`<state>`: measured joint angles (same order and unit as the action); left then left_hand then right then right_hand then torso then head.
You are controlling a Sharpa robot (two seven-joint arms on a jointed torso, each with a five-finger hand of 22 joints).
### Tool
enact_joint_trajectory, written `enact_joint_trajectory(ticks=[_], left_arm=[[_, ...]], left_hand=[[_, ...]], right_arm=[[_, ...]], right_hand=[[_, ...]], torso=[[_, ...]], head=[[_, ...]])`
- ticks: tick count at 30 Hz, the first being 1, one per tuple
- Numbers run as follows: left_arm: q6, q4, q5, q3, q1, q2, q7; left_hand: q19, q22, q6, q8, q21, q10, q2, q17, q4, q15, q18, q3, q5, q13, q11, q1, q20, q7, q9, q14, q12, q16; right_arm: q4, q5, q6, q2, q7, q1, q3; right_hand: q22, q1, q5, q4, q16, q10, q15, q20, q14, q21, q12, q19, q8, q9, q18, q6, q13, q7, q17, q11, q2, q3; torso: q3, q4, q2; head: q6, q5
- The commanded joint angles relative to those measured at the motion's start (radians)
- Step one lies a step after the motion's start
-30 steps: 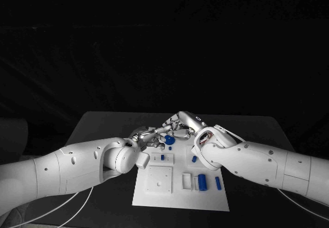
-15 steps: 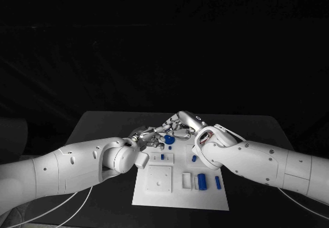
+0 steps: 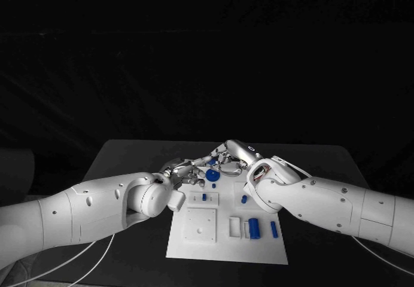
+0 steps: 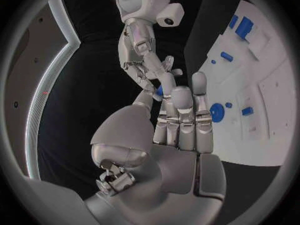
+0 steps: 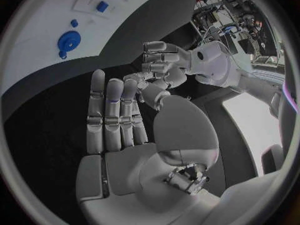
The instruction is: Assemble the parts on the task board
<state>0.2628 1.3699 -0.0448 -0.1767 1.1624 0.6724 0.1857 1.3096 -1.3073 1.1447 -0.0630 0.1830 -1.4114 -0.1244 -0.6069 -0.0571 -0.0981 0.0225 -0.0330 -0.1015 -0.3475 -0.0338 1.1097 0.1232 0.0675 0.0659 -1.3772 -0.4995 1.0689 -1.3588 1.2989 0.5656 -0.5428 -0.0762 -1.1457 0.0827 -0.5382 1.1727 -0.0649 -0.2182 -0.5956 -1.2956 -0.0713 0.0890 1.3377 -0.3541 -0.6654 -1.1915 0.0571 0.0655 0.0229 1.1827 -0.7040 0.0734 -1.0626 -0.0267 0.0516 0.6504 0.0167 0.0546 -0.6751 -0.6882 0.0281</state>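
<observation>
Two hands are meeting fingertip to fingertip above the far end of the white task board [image 3: 226, 251]: the left hand [image 3: 183, 169] and the right hand [image 3: 226, 156] are crowding together, and whether either is pinching a small blue piece cannot be told, their fingers hiding the contact point. A round blue part [image 3: 212, 175] is sitting on the board just beneath them, partly covered. Other blue parts, among them a cylinder [image 3: 255, 227], are lying nearer the robot, the right forearm cutting off the board's edge.

Dim scene, black surround, bright task board [image 3: 226, 239], sharp centre, fisheye bending and dark vignette at wrist-view rims
</observation>
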Motion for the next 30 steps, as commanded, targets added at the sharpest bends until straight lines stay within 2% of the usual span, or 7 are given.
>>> enact_joint_trajectory(ticks=[1, 7, 14, 21, 23, 30], left_arm=[[-0.011, 0.000, -0.007, 0.001, 0.000, 0.000, 0.009], [-0.002, -0.002, 0.004, 0.001, 0.000, 0.000, 0.000], [0.001, -0.003, 0.015, 0.001, 0.000, -0.001, -0.008], [0.006, -0.003, 0.030, 0.001, 0.000, -0.004, -0.016], [0.007, -0.003, 0.034, 0.001, 0.000, -0.004, -0.018], [0.016, -0.005, 0.039, 0.001, 0.000, -0.005, -0.019]], left_hand=[[0.001, -0.009, -0.008, -0.001, -0.004, 0.009, -0.003, 0.001, -0.011, 0.001, -0.008, 0.000, -0.004, 0.001, 0.001, 0.002, -0.008, -0.002, -0.001, 0.003, -0.005, 0.005], [0.003, -0.009, -0.002, -0.002, -0.003, 0.009, -0.003, 0.002, -0.019, 0.000, -0.008, 0.003, -0.006, 0.001, -0.001, 0.010, -0.008, -0.004, 0.000, 0.002, -0.006, 0.005], [0.004, -0.009, 0.026, -0.002, -0.004, 0.009, -0.012, 0.002, -0.061, -0.004, -0.010, 0.025, -0.017, 0.001, -0.006, 0.070, -0.004, -0.013, 0.001, 0.000, -0.006, 0.006], [0.006, -0.010, 0.051, -0.002, -0.003, 0.008, 0.000, 0.002, -0.089, -0.007, -0.012, 0.022, -0.009, 0.000, -0.009, 0.112, -0.001, -0.020, 0.001, -0.002, -0.007, 0.006], [0.006, -0.010, 0.060, -0.003, -0.003, 0.007, 0.004, 0.002, -0.093, -0.008, -0.013, 0.019, -0.005, 0.000, -0.011, 0.121, 0.000, -0.023, 0.002, -0.002, -0.007, 0.006], [0.009, -0.011, 0.080, -0.002, -0.002, -0.003, -0.010, 0.000, -0.092, -0.012, -0.016, 0.018, -0.007, 0.002, -0.011, 0.143, 0.004, -0.030, 0.002, -0.007, -0.006, 0.008]], right_arm=[[-0.003, -0.001, -0.019, -0.002, 0.010, 0.001, 0.000], [-0.004, -0.002, -0.024, -0.003, 0.013, 0.001, 0.000], [-0.006, -0.005, -0.037, -0.002, 0.019, 0.001, 0.000], [-0.007, -0.006, -0.048, -0.001, 0.022, 0.001, 0.000], [-0.007, -0.006, -0.051, -0.001, 0.022, 0.001, 0.000], [-0.008, -0.006, -0.061, -0.001, 0.025, 0.001, 0.000]], right_hand=[[-0.001, 0.000, 0.005, -0.005, -0.003, 0.005, 0.001, 0.000, -0.007, 0.006, -0.002, 0.001, 0.007, 0.006, 0.013, 0.064, -0.001, -0.008, 0.001, -0.004, -0.013, 0.002], [-0.001, 0.000, 0.005, -0.005, -0.003, 0.005, 0.001, 0.000, -0.007, 0.006, -0.002, 0.001, 0.007, 0.006, 0.013, 0.064, -0.001, -0.008, 0.001, -0.004, -0.013, 0.002], [-0.008, -0.001, 0.005, -0.008, -0.004, 0.006, 0.001, -0.001, -0.008, 0.012, -0.002, 0.000, 0.007, 0.006, 0.013, 0.063, -0.002, -0.007, 0.001, -0.004, -0.017, -0.002], [-0.008, -0.001, 0.005, -0.008, -0.004, 0.006, 0.001, -0.001, -0.008, 0.012, -0.002, 0.000, 0.007, 0.006, 0.013, 0.063, -0.002, -0.007, 0.001, -0.004, -0.017, -0.002], [-0.008, -0.001, 0.005, -0.008, -0.004, 0.006, 0.001, -0.001, -0.008, 0.012, -0.002, 0.000, 0.007, 0.006, 0.013, 0.063, -0.002, -0.007, 0.001, -0.004, -0.017, -0.002], [-0.013, 0.000, 0.005, -0.010, -0.004, 0.007, 0.001, -0.001, -0.008, 0.016, -0.002, -0.001, 0.007, 0.006, 0.013, 0.063, -0.003, -0.007, 0.002, -0.003, -0.020, -0.005]], torso=[[0.0001, 0.0006, 0.000], [0.0000, -0.0002, 0.000], [-0.0002, -0.0001, 0.000], [-0.0005, 0.0006, 0.000], [-0.0004, 0.0005, 0.000], [-0.0005, -0.0002, 0.000]], head=[[-0.001, -0.001], [-0.001, -0.001], [-0.003, -0.002], [-0.004, -0.002], [-0.004, -0.002], [-0.006, -0.002]])
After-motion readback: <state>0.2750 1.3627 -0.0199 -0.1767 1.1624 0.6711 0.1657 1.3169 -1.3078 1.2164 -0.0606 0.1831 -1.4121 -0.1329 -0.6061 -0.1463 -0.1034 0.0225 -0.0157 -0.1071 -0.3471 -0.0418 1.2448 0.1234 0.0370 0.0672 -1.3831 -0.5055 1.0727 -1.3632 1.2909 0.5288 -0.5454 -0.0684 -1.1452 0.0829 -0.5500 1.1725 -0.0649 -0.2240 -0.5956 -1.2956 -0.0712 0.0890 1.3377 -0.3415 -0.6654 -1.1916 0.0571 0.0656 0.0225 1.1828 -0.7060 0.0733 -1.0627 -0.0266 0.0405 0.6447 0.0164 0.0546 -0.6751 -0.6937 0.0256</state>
